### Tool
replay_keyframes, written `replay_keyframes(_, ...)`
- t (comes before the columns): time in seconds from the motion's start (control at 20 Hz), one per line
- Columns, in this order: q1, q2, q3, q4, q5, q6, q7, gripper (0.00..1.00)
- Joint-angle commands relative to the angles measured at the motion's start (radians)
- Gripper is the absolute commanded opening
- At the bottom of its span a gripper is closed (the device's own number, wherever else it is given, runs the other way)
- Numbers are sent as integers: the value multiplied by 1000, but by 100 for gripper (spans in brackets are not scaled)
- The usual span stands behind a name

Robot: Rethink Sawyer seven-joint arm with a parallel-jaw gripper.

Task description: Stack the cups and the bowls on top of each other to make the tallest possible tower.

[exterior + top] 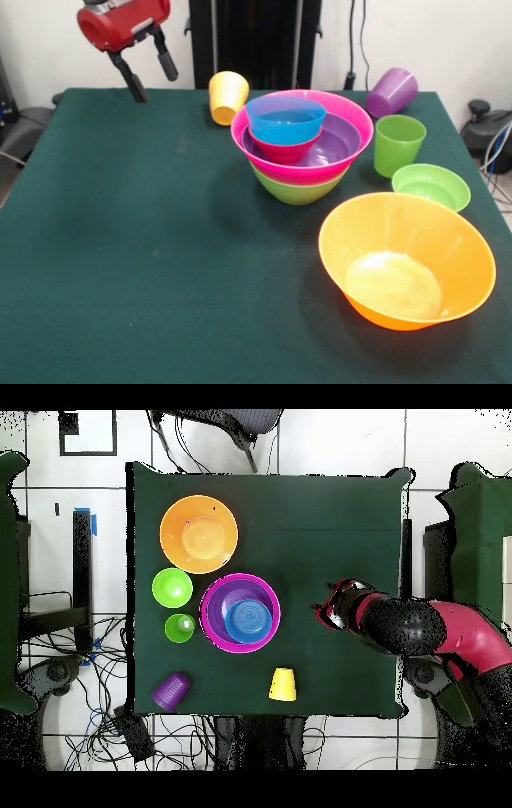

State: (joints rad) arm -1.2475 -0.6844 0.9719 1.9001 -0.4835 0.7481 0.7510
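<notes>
Hand [150,70] hangs empty, fingers apart; purple cup [392,91] lies tipped over.

The gripper [150,70] hangs from a glossy red, drum-shaped wrist housing with rounded ends. A grey metal piece sits on top of that housing, and a pale band or plate shows along its underside. Two slim black fingers [166,61] project below it, each straight and stick-like with a slightly thicker tip; they stand apart with a gap between them. From overhead, the arm [440,631] reads as a thick red link with a bulky, rounded black segment nearer the wrist, possibly a joint cover, though the detail is blurred.
</notes>
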Motion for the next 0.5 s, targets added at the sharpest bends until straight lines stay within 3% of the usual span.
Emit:
replay_keyframes(0.05,48,75,-6,-5,-91,-167,23,100)
replay_keyframes(0.2,86,64,-26,-16,-64,-201,86,100)
replay_keyframes(0.5,92,80,4,-24,26,-278,134,100)
